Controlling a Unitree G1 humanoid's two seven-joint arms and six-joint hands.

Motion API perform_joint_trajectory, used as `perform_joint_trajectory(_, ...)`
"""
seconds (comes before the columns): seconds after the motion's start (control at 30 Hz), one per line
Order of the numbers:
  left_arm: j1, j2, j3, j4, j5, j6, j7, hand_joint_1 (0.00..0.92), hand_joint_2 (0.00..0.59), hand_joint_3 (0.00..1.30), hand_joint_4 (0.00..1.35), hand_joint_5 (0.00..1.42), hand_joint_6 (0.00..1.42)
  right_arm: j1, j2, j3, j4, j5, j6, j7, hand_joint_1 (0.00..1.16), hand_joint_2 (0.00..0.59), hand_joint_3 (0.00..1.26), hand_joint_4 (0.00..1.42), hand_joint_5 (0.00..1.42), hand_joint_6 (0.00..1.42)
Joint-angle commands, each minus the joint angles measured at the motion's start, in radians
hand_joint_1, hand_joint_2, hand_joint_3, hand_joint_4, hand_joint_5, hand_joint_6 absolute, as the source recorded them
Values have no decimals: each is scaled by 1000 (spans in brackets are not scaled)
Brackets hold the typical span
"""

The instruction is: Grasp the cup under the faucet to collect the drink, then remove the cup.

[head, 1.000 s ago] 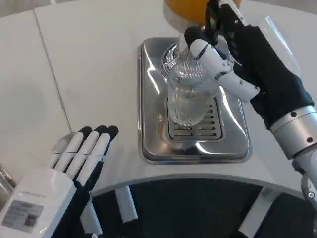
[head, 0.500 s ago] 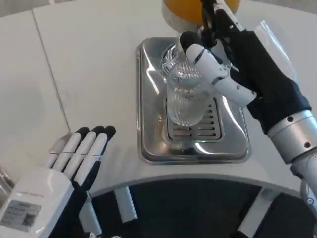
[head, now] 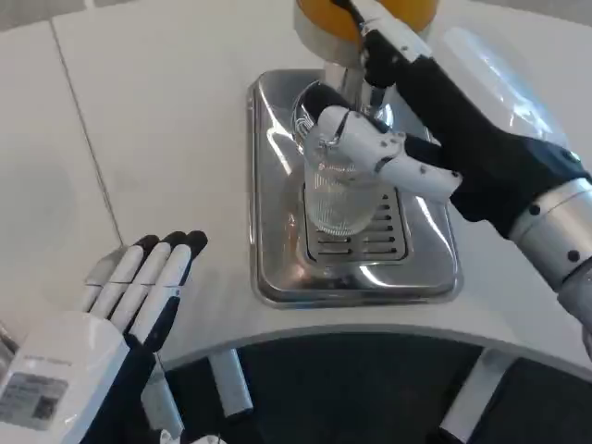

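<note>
While the right hand [head: 398,166] reaches for the tap above the cup [head: 338,190], nothing has been collected yet.
The cup looks clear and empty, standing over the grille of the metal tray [head: 277,277] below the orange dispenser [head: 319,18] — filling and removal remain. The left hand [head: 139,287] is held open above the table [head: 166,111].

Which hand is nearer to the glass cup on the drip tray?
Right. The right hand reaches for the tap above the cup on the drip tray; the left hand is held open above the table, well off to the cup's lower left.
</note>
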Motion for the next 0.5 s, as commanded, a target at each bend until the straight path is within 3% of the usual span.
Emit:
perform_joint_trajectory(0.03,-2,-7,-2,14,5,-12,17,0,52,0,0,14,42,-48,-43,83,-35,-113,-14,90,26,415,41,0,12,95)
perform_joint_trajectory(0.2,-12,-13,-8,18,11,2,13,0,54,0,0,14,42,-93,-51,126,-24,-241,-20,171,12,426,44,0,14,108)
perform_joint_trajectory(0.5,-111,-64,-28,83,-16,31,33,0,45,0,0,22,52,-102,-36,93,7,-273,-38,199,22,448,44,0,14,98)
